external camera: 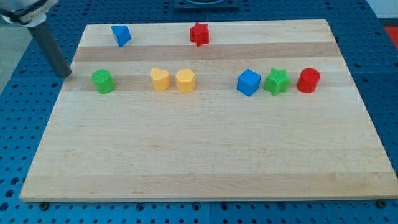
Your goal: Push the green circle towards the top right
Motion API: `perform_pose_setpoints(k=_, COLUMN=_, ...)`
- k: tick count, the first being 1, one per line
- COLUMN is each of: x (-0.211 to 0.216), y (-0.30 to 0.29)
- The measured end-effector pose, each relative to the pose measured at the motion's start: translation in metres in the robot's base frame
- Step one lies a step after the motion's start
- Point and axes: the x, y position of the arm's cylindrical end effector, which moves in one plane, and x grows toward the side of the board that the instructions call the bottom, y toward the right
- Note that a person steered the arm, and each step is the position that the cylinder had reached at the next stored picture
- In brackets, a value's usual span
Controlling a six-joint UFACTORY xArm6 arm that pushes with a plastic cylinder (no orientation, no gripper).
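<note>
The green circle (102, 81) sits on the wooden board (205, 155) near the view's left edge. My tip (66, 75) is at the board's left edge, to the left of the green circle and a short gap away from it, not touching. The dark rod rises from the tip toward the view's top left corner.
A yellow heart (160, 79) and a yellow hexagon (185, 81) lie right of the green circle. Further right are a blue cube (248, 82), a green star (277, 81) and a red cylinder (308, 81). A blue triangle (121, 35) and a red star (199, 34) lie near the top.
</note>
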Motion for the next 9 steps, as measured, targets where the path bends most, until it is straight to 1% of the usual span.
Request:
perform_pose_setpoints(k=1, x=0.041, y=0.0)
perform_pose_setpoints(k=2, x=0.062, y=0.003)
perform_pose_setpoints(k=3, x=0.056, y=0.008)
perform_pose_setpoints(k=5, x=0.049, y=0.062)
perform_pose_setpoints(k=9, x=0.005, y=0.094)
